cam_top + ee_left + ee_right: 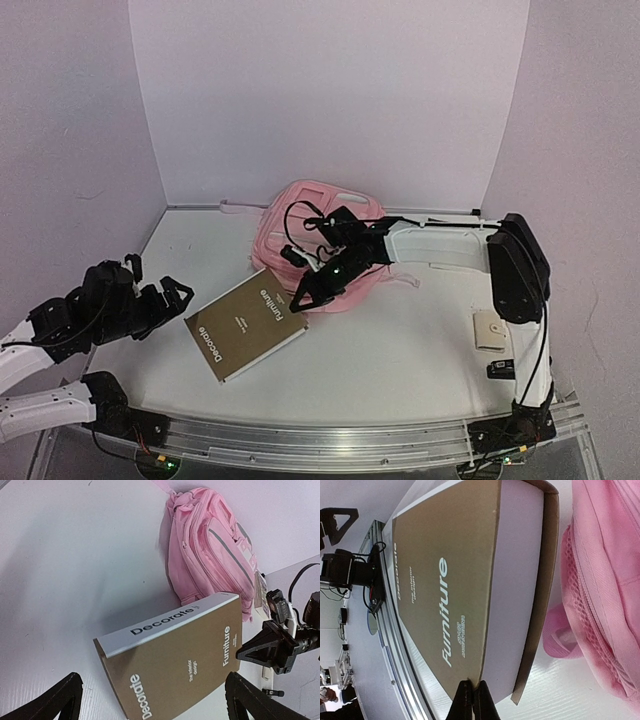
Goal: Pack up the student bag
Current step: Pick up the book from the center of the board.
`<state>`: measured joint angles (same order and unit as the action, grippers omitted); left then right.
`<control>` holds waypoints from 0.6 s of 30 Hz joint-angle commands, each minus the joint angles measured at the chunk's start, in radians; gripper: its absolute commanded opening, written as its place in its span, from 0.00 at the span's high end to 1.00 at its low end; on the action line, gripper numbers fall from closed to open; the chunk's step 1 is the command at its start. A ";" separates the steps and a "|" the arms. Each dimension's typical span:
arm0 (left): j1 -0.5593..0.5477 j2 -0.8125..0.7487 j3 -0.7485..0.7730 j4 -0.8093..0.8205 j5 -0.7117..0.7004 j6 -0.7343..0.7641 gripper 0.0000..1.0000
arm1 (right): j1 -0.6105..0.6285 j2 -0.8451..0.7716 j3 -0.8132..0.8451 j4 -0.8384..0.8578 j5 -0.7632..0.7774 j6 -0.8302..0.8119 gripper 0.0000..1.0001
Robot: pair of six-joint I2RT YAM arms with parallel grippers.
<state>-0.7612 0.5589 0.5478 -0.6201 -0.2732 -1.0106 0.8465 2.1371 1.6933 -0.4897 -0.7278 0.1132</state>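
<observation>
Find the student bag [305, 205] slumped on its side at the far edge of the worktop [400, 340], about midway along, close to the back wall. No open mouth to be made out on it from any view, so likely nothing packed yet. Note the brown book [245, 328] lying flat just in front of the bag, toward the near left corner, cover up, one corner pointing at the pink fabric. Stretched across the bag from the right edge, the right claw [303, 297] with fingers [465, 702] pressed together, tips down at that corner of the book; hard to say whether pinching the cover's edge or only nudging it, with nothing visible between them. Probably set there to lift or steer the book toward the bag. Over at the left edge, the left claw [165, 285] spread wide, held off the book and facing its spine, seemingly ready to catch or steady that side. Well apart by the right edge, a small tan wallet [488, 330], untouched. Expect trouble from the soft bag sagging shut
</observation>
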 commanded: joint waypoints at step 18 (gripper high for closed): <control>0.123 0.491 0.226 0.283 0.627 0.601 0.00 | 0.001 -0.242 -0.133 -0.058 0.159 -0.502 1.00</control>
<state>-0.6627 1.0031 0.7210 -0.4132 0.1265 -0.5296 0.8513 1.9576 1.5805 -0.4973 -0.6181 -0.2762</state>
